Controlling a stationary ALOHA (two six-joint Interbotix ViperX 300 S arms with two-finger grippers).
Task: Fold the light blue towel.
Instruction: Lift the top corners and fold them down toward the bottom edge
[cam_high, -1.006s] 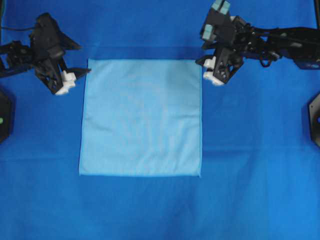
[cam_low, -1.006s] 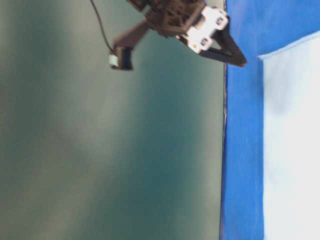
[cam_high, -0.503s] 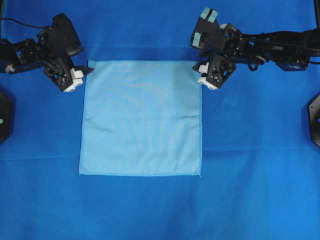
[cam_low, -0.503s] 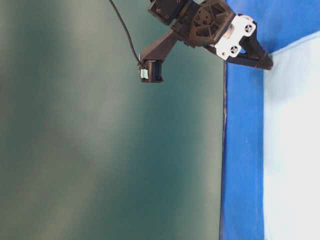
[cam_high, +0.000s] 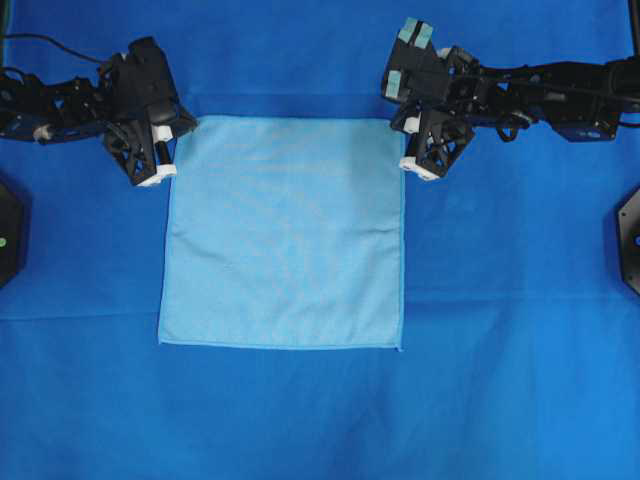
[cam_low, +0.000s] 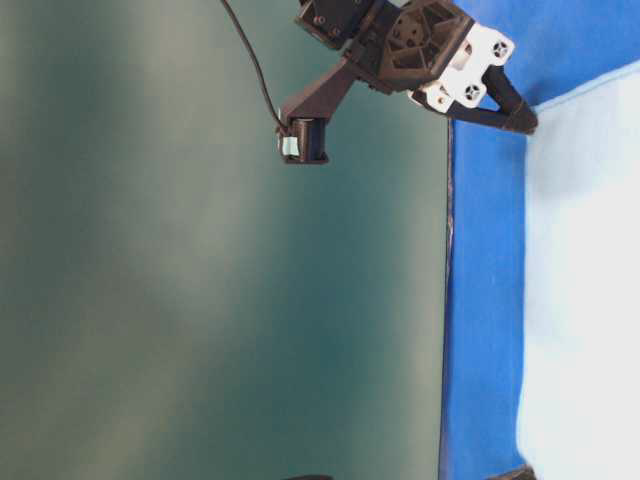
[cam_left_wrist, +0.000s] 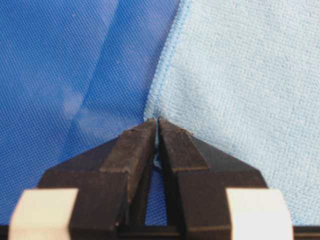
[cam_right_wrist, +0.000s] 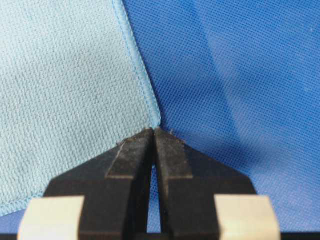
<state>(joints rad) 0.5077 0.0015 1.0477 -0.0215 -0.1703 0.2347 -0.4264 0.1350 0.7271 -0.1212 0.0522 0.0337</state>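
Both pincers clamped on the far corners of the light blue towel!

The light blue towel (cam_high: 283, 232) lies spread flat and square in the middle of the bench, on the royal-blue tablecloth (cam_high: 500, 400). Left pincer (cam_left_wrist: 157, 124) sits at the towel's far left corner, black fingers (cam_left_wrist: 132, 150) pressed together with the stitched hem nipped between the tips. Right pincer (cam_right_wrist: 153, 132) is at the far right corner, tips closed right on the corner point of the hem. From overhead, the left pincer (cam_high: 172, 142) and right pincer (cam_high: 400, 138) sit level with each other along the far edge. Near edge rests flat and untouched on the tablecloth.
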